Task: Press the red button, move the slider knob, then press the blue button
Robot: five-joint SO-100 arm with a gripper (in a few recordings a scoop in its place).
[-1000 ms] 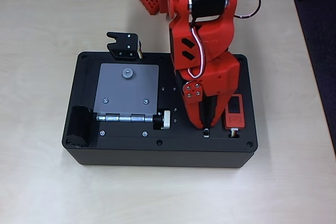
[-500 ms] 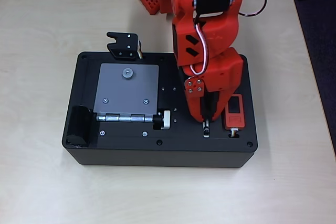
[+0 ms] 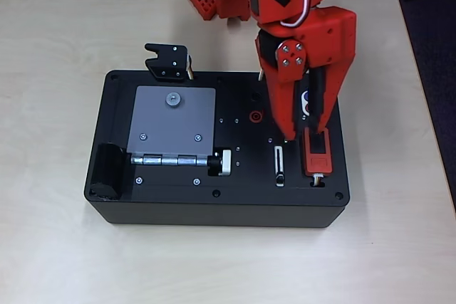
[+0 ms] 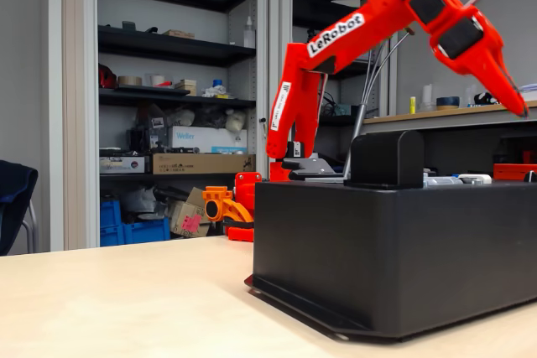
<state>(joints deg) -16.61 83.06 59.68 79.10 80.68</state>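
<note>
A red robot arm [image 3: 296, 5] reaches over a black box [image 3: 171, 204] that sits on a light wooden table [image 3: 57, 33]. In the overhead view its gripper [image 3: 303, 134] points toward the front edge of the box, over the right part of the box top. The two fingers are slightly open, with a gap between them down to their tips, and they are not pinching anything. In the fixed view the gripper [image 4: 513, 102] hangs in the air above the box top, tilted down, not touching it.

The slider knob [image 3: 280, 177] is a tiny dark nub at the front end of a narrow white slot [image 3: 279, 165], near the front edge of the box and just left of the gripper tips. Between the fingers peeks a little blue and red (the blue button [image 3: 307, 95] and the red button [image 3: 308, 110]), with white around them. Most of them is hidden by the gripper.

An orange-red device [image 3: 318, 154] lies under the fingertips, near the right edge of the box. A red ring socket [image 3: 255, 114] sits near the middle of the box top. On the left part there is a grey hinged plate [image 3: 173, 122] with a silver-and-black knob [image 3: 220, 162] at its front right corner. A black cylinder [image 3: 108, 169] stands at the front left corner.
</note>
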